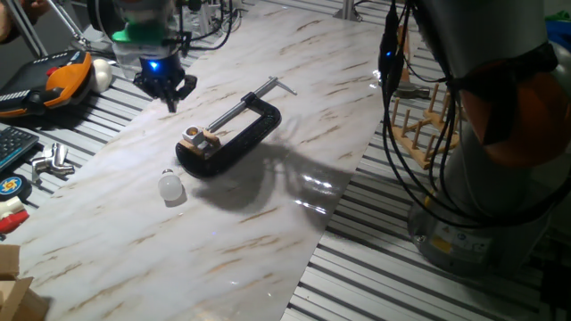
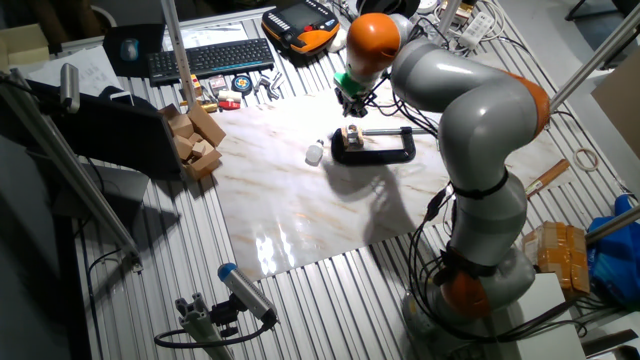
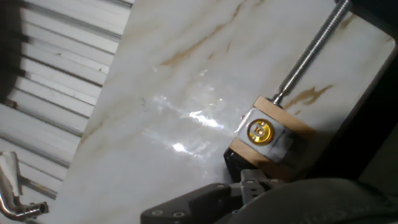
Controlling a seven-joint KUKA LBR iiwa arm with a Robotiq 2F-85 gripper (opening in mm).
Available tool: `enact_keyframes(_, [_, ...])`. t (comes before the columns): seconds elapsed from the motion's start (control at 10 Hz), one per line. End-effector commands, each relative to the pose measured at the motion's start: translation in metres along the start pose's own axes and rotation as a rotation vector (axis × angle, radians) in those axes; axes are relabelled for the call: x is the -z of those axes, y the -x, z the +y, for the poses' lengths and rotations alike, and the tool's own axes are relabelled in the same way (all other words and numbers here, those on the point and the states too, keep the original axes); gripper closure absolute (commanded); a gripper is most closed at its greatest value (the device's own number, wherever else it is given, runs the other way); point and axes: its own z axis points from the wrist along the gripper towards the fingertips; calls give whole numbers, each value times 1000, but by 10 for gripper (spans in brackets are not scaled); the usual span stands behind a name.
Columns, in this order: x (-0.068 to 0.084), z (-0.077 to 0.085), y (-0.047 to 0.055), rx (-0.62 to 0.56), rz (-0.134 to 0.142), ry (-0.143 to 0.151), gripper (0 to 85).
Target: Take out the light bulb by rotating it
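One fixed view, left to right: light bulb (image 1: 170, 185) lying loose on the marble slab (image 1: 268, 223), white socket block (image 1: 200, 140) empty in the black C-clamp (image 1: 234, 135). Gripper (image 1: 169, 87) hangs far-left above, carrying nothing, fingers look narrow. Unscrewing seems done, probably just retreat next.

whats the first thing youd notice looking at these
The black C-clamp lying mid-slab on the marble board, gripping a wood-padded white socket block whose brass socket is empty. The light bulb lies loose on the board just beside the clamp, already out. The gripper hangs above the board behind them, holding nothing.
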Motion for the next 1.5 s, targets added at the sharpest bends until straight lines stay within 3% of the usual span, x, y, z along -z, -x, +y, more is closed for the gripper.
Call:
enact_keyframes(0.0, [6, -2, 7, 126, 31, 8, 850])
enact_keyframes(0.2, [17, -8, 15, 185, 48, 16, 850])
enact_keyframes(0.5, [28, -17, 20, 237, 30, 9, 850])
enact_keyframes(0.6, [31, -21, 23, 250, 35, 11, 850])
enact_keyframes(1.1, [39, -34, 21, 378, 28, 30, 850])
enact_keyframes(1.4, [39, -35, 22, 389, 24, 42, 850])
